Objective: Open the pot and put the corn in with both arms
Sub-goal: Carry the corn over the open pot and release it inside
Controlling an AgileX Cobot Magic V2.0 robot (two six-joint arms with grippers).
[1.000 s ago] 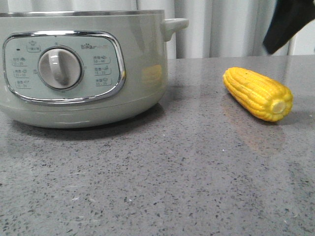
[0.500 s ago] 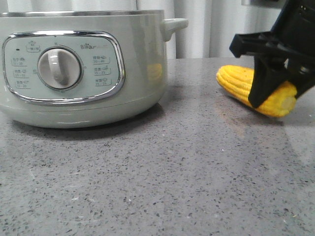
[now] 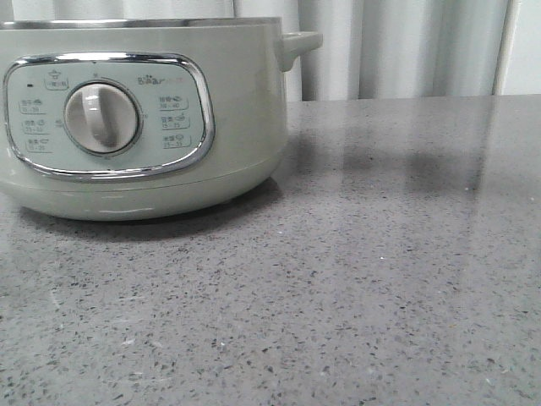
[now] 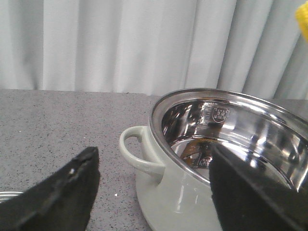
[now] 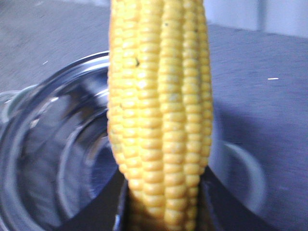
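Observation:
The pale green pot [image 3: 144,118] stands at the left in the front view, its dial facing me. It is open: the left wrist view shows its bare steel bowl [image 4: 231,139] and side handle [image 4: 139,154]. My left gripper [image 4: 154,166] is open and empty, level with the pot's handle side. My right gripper [image 5: 163,197] is shut on the yellow corn [image 5: 161,106] and holds it above the pot's steel rim [image 5: 48,91]. A yellow tip of the corn [image 4: 303,19] shows in the left wrist view. Neither gripper nor the corn shows in the front view.
The grey speckled table [image 3: 380,254] stretches right of the pot, with white curtains [image 3: 397,51] behind. A curved metal edge [image 4: 7,195] lies on the table by my left finger; I cannot tell what it is.
The corn lay on the table at the right. My right gripper came down, closed on it and lifted it out of the front view.

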